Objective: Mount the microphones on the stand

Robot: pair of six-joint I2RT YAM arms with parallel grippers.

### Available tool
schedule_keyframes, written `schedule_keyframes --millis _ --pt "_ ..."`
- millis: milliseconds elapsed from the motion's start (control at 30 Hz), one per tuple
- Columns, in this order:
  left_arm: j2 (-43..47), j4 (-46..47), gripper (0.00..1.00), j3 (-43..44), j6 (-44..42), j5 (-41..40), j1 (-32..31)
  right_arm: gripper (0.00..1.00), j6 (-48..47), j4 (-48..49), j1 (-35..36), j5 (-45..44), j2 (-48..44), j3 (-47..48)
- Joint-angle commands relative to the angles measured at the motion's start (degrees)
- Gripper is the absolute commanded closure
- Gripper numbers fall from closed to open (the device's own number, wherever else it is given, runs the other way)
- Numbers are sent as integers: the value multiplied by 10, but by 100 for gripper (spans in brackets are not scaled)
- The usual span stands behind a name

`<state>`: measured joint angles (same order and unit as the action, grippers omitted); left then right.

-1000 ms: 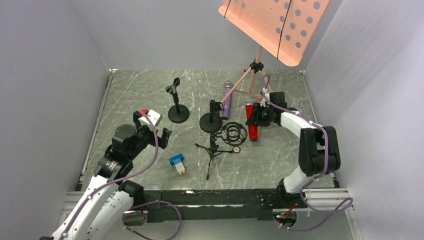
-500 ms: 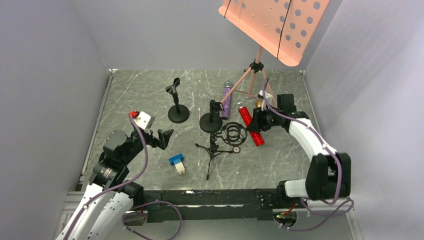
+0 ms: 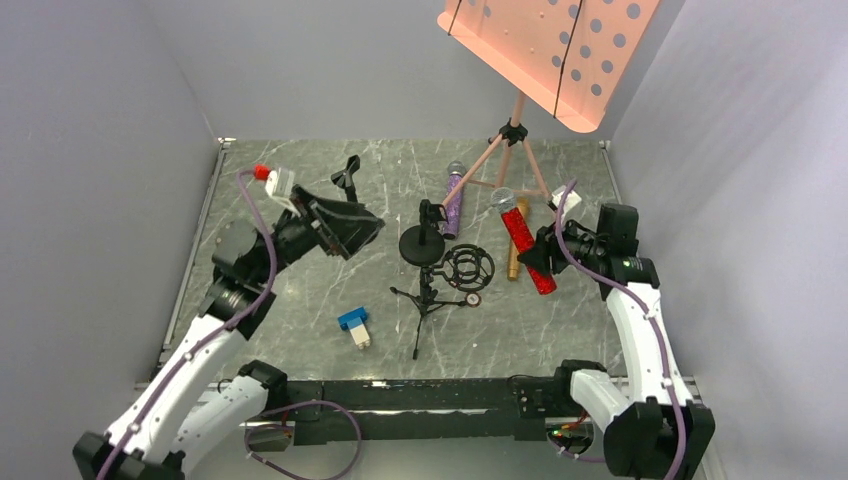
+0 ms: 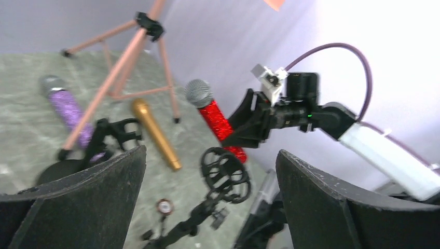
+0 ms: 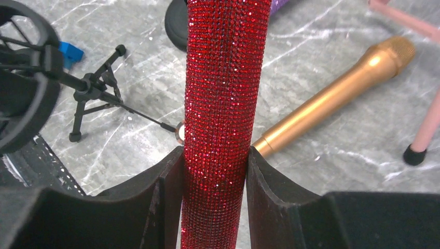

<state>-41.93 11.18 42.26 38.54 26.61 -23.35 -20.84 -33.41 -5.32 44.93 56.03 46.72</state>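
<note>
Grey marbled table with three microphones, one of them lifted.
Right gripper pinches the red mic low on its handle, both pads flat against the glittery, sequin-like shaft. From above, this mic hangs tilted over the table, its silver mesh head toward the far wall. Gold mic, smooth and one colour from head to tail, lies on the table just beside it. Purple mic, glittery with a grey mesh head, lies farther left, near the round-base stand. Left gripper hovers with jaws spread wide, holding nothing.
</note>
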Motion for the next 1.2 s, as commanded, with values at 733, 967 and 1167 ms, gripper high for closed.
schedule_keyframes --millis 733,967,1167 --pt "-404 -80 1 388 -33 -182 -307 95 36 1 23 305 8 183" --pt "-426 -53 18 386 -1 -225 -313 95 40 15 28 322 5 164" --pt "-435 -11 25 386 25 -188 -313 95 32 16 31 323 3 155"
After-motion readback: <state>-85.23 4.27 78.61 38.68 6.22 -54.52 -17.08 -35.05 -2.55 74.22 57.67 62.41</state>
